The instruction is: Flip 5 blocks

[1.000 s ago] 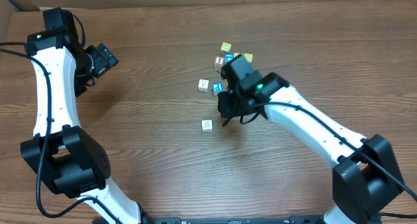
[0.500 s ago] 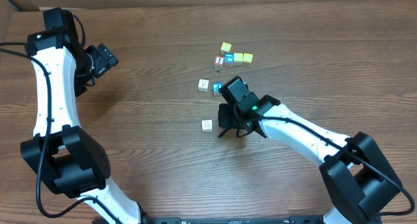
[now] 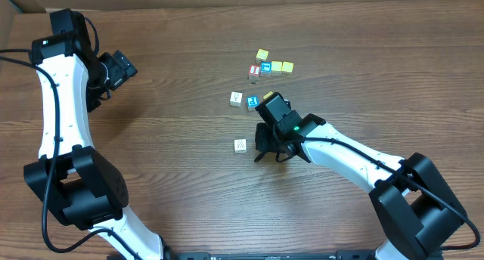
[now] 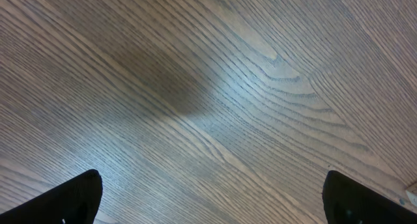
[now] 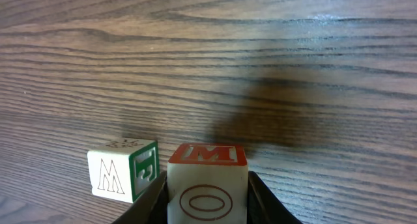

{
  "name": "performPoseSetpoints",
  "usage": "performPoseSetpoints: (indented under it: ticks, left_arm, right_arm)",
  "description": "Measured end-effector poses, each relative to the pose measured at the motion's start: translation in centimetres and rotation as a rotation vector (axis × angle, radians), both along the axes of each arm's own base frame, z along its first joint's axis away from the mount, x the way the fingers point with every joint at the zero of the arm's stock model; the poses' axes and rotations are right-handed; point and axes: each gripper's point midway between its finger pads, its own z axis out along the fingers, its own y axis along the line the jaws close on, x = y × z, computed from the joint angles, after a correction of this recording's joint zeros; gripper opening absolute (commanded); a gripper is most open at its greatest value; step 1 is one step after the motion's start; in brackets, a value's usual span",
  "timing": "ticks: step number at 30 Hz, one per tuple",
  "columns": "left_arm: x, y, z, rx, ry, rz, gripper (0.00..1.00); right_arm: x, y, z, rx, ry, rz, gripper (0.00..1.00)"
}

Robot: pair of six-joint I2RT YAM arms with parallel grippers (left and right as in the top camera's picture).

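Right gripper: pinching a small wooden cube with a red M top, red oval face toward the wrist camera.
Neighbour: white wooden M cube with a green side, just left of it on the wood-grain table.
Left gripper: fingers spread wide, well apart from the cubes.

Wooden table: upper block cluster, white-blue block pair, lone white block.
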Motion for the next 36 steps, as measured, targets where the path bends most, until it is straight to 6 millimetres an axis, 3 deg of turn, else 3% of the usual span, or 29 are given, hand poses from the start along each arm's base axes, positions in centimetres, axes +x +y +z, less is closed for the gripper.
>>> performPoseSetpoints:
  ticks: [25, 36]
  left_arm:
    - [0.0, 0.0, 0.0, 0.000, 0.000, 0.000, 1.00]
    - [0.0, 0.0, 0.0, 0.000, 0.000, 0.000, 1.00]
  right_arm:
    - [0.0, 0.5, -0.4, 0.041, -0.008, -0.013, 0.28]
    - [-1.0, 1.6, -1.7, 0.033, 0.015, 0.020, 0.45]
